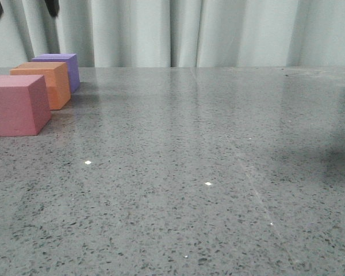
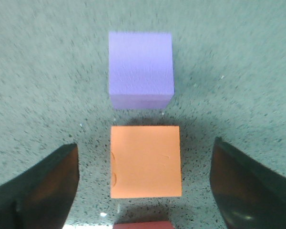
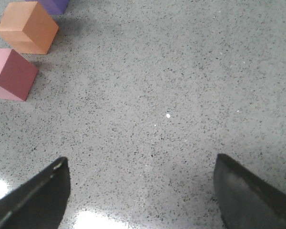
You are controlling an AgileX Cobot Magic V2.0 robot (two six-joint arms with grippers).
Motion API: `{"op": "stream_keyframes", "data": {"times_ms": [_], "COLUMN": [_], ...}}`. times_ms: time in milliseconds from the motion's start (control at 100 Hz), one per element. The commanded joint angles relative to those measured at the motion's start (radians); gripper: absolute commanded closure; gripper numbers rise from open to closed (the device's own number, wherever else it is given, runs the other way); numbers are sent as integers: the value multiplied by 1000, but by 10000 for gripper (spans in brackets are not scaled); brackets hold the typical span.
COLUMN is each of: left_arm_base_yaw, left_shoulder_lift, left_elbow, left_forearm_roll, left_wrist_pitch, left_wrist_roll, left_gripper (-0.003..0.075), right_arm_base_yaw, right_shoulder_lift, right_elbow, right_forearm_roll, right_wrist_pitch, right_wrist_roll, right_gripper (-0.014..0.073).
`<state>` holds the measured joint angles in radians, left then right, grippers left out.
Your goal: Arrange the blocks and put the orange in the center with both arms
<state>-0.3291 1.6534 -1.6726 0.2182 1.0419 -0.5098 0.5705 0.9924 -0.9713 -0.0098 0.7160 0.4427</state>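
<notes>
- Hanging straight above the orange cube (image 2: 145, 161), the left gripper (image 2: 145, 183) is spread wide and holds nothing; its fingers (image 2: 43, 186) are well above the cube without touching it.
- The cube sits in a row on the table (image 1: 218, 172), between the purple cube (image 2: 140, 69) and the pink cube (image 1: 17, 105), at the table's left side.
- The right gripper (image 3: 143, 191), also released and empty, hangs over bare tabletop, well apart from the row; the left arm is nearer.
- No labels or writing show.

Low forward front view; both wrist views downward, sharing the blocks (image 1: 43, 86).
</notes>
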Motion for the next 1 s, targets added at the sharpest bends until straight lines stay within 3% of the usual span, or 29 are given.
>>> {"op": "stream_keyframes", "data": {"times_ms": [0, 460, 600, 860, 890, 990], "left_arm_base_yaw": [-2, -3, -3, -3, -3, -3], "left_shoulder_lift": [-103, -545, -673, -873, -897, -957], "left_elbow": [2, 467, 605, 819, 838, 901], "left_forearm_roll": [26, 33, 33, 34, 34, 34], "left_wrist_pitch": [-66, -439, -522, -642, -650, -666], "left_wrist_roll": [19, 44, 47, 47, 47, 47], "left_gripper": [173, 188, 307, 599, 635, 727], "right_arm_base_yaw": [-2, -2, -2, -2, -2, -2], "right_shoulder_lift": [-31, -202, -252, -334, -345, -379], "right_elbow": [-20, 148, 209, 309, 319, 357], "right_forearm_roll": [-41, -147, -158, -158, -158, -167], "right_wrist_pitch": [-86, -241, -298, -338, -340, -358], "right_wrist_roll": [-2, -2, -2, -2, -2, -2], "right_gripper": [-17, 11, 178, 685, 722, 714]}}
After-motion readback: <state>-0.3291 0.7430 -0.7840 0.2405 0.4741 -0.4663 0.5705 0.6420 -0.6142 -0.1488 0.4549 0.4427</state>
